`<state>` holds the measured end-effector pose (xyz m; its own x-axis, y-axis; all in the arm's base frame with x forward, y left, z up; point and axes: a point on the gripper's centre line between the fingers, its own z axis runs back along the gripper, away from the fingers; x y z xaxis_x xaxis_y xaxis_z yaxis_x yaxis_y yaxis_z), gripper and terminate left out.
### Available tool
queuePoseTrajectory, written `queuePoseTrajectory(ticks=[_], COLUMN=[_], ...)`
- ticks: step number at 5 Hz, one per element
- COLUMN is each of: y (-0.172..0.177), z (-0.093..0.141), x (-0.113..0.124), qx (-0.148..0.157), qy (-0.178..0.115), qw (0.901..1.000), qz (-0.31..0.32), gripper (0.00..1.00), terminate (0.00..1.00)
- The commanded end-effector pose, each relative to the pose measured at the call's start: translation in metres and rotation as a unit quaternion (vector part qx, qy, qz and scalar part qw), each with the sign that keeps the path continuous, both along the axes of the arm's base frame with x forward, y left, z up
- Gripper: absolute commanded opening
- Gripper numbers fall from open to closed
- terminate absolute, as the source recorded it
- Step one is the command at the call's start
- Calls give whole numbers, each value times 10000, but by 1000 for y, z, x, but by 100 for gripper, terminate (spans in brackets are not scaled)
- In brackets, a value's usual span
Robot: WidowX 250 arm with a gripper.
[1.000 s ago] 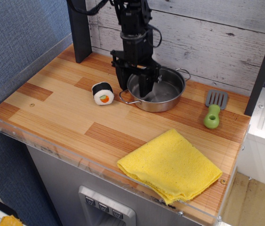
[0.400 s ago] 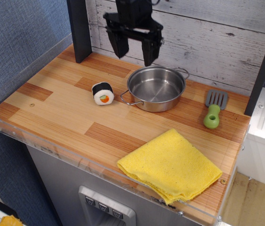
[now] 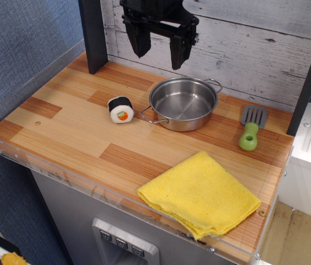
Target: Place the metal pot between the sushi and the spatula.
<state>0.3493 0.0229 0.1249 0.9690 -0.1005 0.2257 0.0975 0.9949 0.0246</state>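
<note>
On the striped wooden counter (image 3: 78, 132), the shiny round steel pot (image 3: 183, 103) sits between black-wrapped sushi roll (image 3: 121, 109) and green-handled spatula (image 3: 251, 128); the black gripper (image 3: 159, 49) hangs spread and empty.

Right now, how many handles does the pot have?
2: thin wire loops on the pot, one at its front-left toward the sushi, one at its back-right rim. None seems hidden.

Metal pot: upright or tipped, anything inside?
Upright and empty: the metal pot sits flat on the counter, its bare steel bottom showing.
</note>
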Motion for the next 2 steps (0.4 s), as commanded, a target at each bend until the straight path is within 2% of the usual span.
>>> queuePoseTrajectory(ticks=[1,2], y=[-2,-2], z=[28,28], x=[-16,-16], qx=[5,5], qy=[-227,-227], qw=[9992,9992], qz=[-326,-326], gripper=[100,100], terminate=[0,100])
